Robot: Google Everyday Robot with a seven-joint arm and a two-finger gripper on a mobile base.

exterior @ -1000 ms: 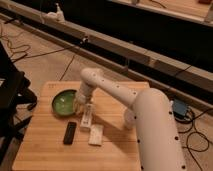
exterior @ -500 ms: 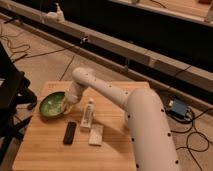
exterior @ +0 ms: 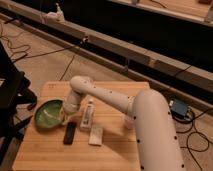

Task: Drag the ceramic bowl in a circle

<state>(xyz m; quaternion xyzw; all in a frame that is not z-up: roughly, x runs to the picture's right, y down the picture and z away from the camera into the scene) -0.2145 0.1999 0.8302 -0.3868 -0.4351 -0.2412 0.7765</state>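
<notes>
At the left edge of the table (exterior: pixel 47 156), the ceramic bowl (exterior: pixel 48 114) now sits farther left and nearer the front edge than it did a second ago. We read that curving path as the opening arc of the circle, with most of the loop yet to be drawn. The end effector (exterior: pixel 67 111) is clenched at the bowl's right rim, apparently pinching it, so the bowl lies touching it on its left, while a black remote (exterior: pixel 70 133), a white tube (exterior: pixel 87 116) and a pale packet (exterior: pixel 96 135) lie just to the right.
</notes>
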